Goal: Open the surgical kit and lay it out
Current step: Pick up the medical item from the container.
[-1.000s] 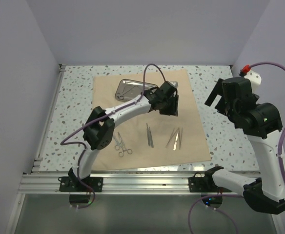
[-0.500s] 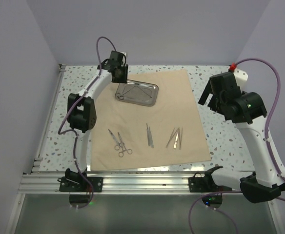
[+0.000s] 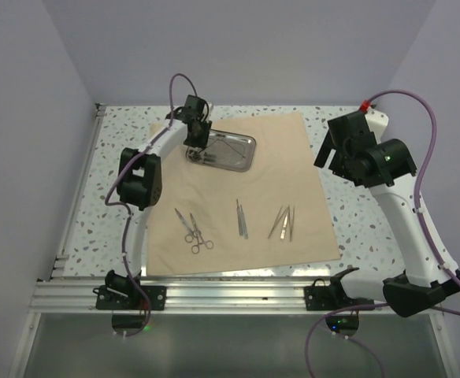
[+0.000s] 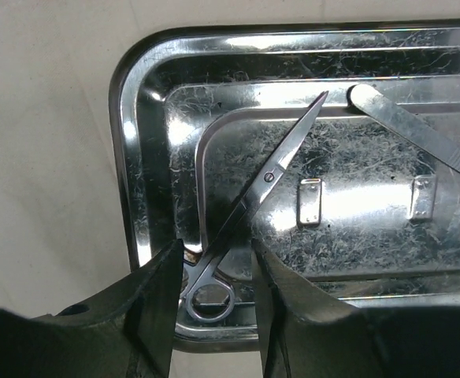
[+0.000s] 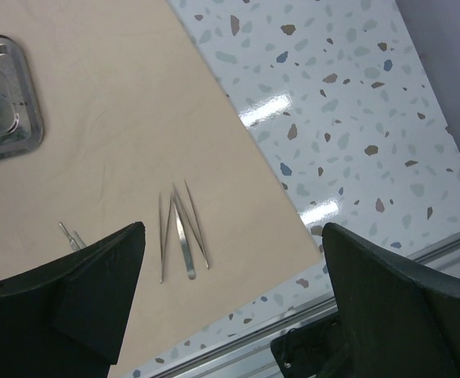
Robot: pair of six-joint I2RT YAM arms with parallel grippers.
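Surgical kit (image 3: 246, 193), top view: cloth wrap (image 3: 293, 157) is spread flat on the table (image 3: 356, 228). The steel tray (image 3: 242, 150) sits at its far end. Scissors-type tools (image 3: 194, 232), forceps (image 3: 242, 218) and tweezers (image 3: 283, 223) are in a row near the front edge. Left gripper (image 3: 196, 146) is down over the tray's left end. Right gripper (image 3: 328, 157) hangs off to the side, above the table.

Left wrist view: jaws are roughly half apart and straddle the handle end of the scissors (image 4: 250, 213) lying in the tray. They aren't visibly clamped. A second flat tool (image 4: 419, 134) lies just beside the scissor tip.

Right wrist view: jaws are fully spread, with nothing between them.

Risks:
- The thin shank slips or pivots in the pinch.
- The tip snags the neighbouring tool.
- The fingers catch the rim and drag the tray, bunching the cloth.
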